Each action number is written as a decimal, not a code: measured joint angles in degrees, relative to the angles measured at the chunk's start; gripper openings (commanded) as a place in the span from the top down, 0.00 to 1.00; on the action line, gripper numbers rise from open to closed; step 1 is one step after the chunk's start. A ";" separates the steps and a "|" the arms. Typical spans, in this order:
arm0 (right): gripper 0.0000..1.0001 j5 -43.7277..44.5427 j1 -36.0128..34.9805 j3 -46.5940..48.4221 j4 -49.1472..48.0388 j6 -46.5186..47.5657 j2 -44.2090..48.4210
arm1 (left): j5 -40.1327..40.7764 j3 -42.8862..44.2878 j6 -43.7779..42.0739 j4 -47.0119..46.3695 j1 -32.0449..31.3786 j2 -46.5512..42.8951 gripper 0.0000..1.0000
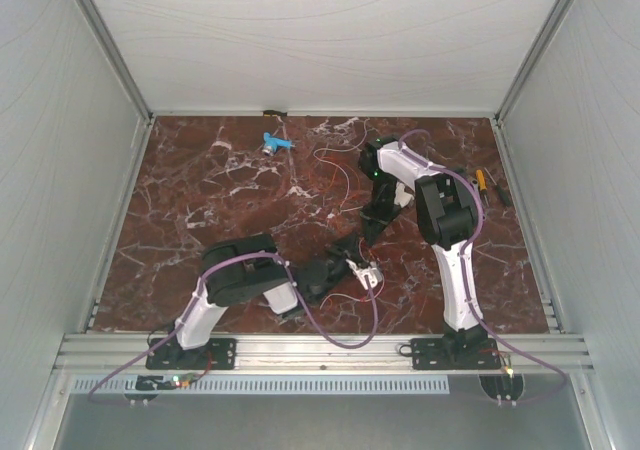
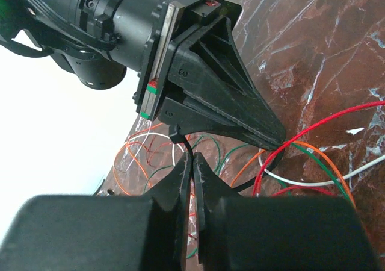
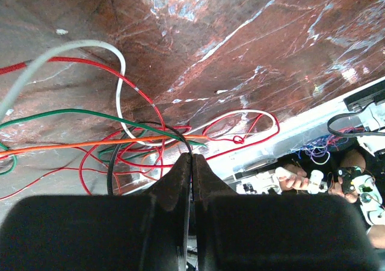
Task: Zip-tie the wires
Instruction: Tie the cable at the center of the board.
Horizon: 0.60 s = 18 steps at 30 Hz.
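The wires are thin red, orange, white and green strands curling on the dark marble table, right of centre. They also show in the left wrist view and in the right wrist view. A black zip tie loops around them; it shows in the right wrist view too. My left gripper is shut on one end of the tie. My right gripper is shut on the tie's other part, and its tip points down at the bundle. The two grippers nearly meet.
A small blue-and-white plastic piece lies at the back centre. Hand tools lie by the right edge. White walls close in three sides. An aluminium rail runs along the front, and purple arm cables hang over it.
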<state>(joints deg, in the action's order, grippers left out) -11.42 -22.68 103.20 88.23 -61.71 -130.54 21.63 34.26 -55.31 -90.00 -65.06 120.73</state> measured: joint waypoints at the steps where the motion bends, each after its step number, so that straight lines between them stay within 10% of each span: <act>1: 1.00 0.00 0.00 0.00 0.00 0.02 0.00 | 0.00 0.09 -0.22 -0.02 -0.11 0.22 1.00; 18: 1.00 1.03 -0.04 -0.98 0.00 0.87 0.00 | -1.11 1.22 -8.94 -0.24 0.07 2.80 1.00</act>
<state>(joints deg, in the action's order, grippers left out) -10.39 -22.72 102.21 88.23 -60.84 -130.54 20.51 35.48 -64.25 -90.24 -64.99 123.52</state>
